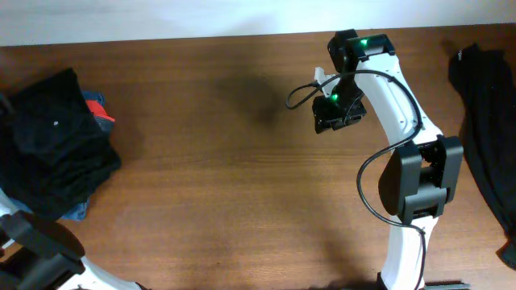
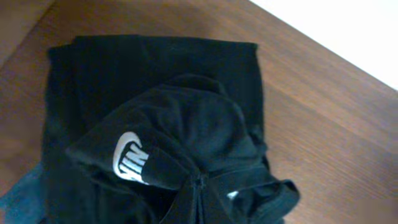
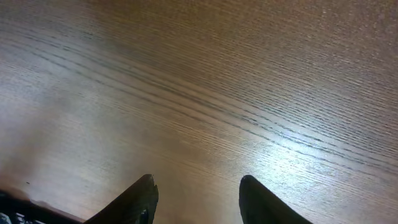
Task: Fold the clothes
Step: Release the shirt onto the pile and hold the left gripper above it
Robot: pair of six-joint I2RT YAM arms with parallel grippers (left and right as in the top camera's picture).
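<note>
A pile of black clothes (image 1: 52,141) lies at the table's left end, over a red (image 1: 98,109) and a blue garment (image 1: 76,211). In the left wrist view its top piece is a bunched black garment with a white logo (image 2: 130,158). My left gripper (image 2: 199,196) looks shut, with folds of this black garment gathered at its tips; dark fingers and dark cloth are hard to tell apart. Another black garment (image 1: 484,121) lies spread at the right edge. My right gripper (image 1: 334,113) is open and empty above bare wood (image 3: 199,186).
The brown wooden table (image 1: 226,185) runs to a white wall at the back. My right arm's base (image 1: 354,289) stands front right, with its cable looping by the wrist. My left arm's base (image 1: 36,250) is at the front-left corner.
</note>
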